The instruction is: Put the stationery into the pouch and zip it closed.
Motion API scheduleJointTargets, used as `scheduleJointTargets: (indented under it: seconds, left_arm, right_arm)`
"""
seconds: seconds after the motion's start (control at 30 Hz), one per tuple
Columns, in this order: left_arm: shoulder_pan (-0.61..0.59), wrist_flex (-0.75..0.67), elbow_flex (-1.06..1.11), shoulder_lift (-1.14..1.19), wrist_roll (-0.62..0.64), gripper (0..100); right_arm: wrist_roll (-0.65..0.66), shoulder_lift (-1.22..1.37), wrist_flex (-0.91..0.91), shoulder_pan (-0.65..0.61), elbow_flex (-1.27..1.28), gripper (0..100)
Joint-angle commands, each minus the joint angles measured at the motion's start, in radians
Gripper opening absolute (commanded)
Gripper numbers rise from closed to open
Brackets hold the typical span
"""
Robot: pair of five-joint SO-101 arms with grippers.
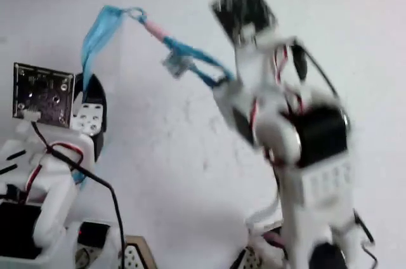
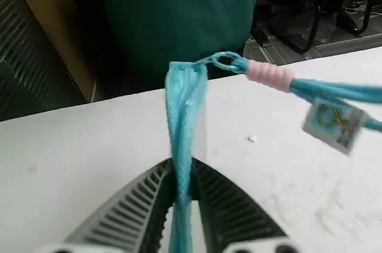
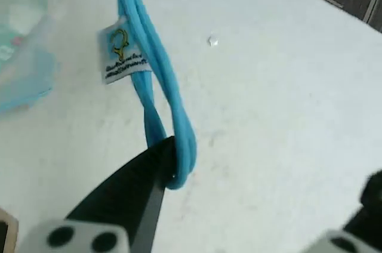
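The left gripper (image 2: 184,172) has its jaws shut tight on the pouch (image 2: 185,110), which sticks out past the tips. The right gripper (image 1: 223,88) looks open, with the cord (image 3: 158,80) hooked on one jaw. The pouch seems thin, floppy and light, so hold its edge.

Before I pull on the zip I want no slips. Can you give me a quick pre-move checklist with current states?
1. Left gripper clamped on the pouch: ok.
2. Pull cord secured by the right gripper: not ok. The loop only hooks over one finger and the jaws stand open.
3. Cord untangled between the pink bead and the loop: ok.
4. Tag away from the finger: ok.
5. Stationery inside the pouch: cannot tell.
6. Zip closed: cannot tell.
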Motion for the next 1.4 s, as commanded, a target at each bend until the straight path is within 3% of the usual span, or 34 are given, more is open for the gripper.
scheduleJointTargets:
  seconds: [0.0, 0.13, 0.17, 0.27, 0.4, 0.47, 0.57, 0.67, 0.73, 1.03, 1.27, 1.37]
  left_arm:
    - [-0.013, -0.032, 0.011, -0.008, 0.137, 20]
    - [0.030, 0.017, 0.031, -0.010, 0.150, 20]
    - [0.038, 0.037, 0.032, -0.013, 0.153, 21]
    - [0.054, 0.117, 0.023, -0.016, 0.170, 25]
    - [0.024, 0.186, 0.025, -0.016, 0.193, 25]
    - [-0.038, 0.180, 0.034, -0.018, 0.189, 22]
    - [-0.143, 0.115, 0.087, -0.018, 0.081, 13]
    - [-0.202, 0.017, 0.190, -0.018, -0.054, 3]
    - [-0.223, -0.034, 0.262, -0.018, -0.106, 3]
    - [-0.291, -0.299, 0.598, -0.018, -0.118, 2]
    - [-0.332, -0.598, 0.884, -0.018, -0.118, 2]
    - [-0.332, -0.724, 1.003, -0.018, -0.118, 2]
  right_arm:
    - [0.000, -0.254, -0.054, -0.004, 0.356, 26.6]
    - [0.008, -0.493, -0.228, 0.056, 0.750, 2.3]
    - [0.008, -0.549, -0.280, 0.074, 0.842, 0.9]
    - [0.002, -0.717, -0.447, 0.134, 1.119, 7.7]
    - [0.000, -0.921, -0.687, 0.176, 1.438, 2.7]
    - [0.000, -1.020, -0.788, 0.189, 1.570, 1.6]
    - [0.008, -1.175, -0.865, 0.219, 1.726, 1.8]
    - [0.008, -1.234, -0.868, 0.226, 1.835, 1.7]
    - [0.006, -1.205, -0.868, 0.225, 1.867, 1.7]
    - [0.006, -1.208, -0.806, 0.219, 1.898, 1.7]
    - [0.005, -1.211, -0.469, 0.220, 1.898, 1.7]
    - [0.008, -1.221, -0.476, 0.225, 1.898, 1.7]
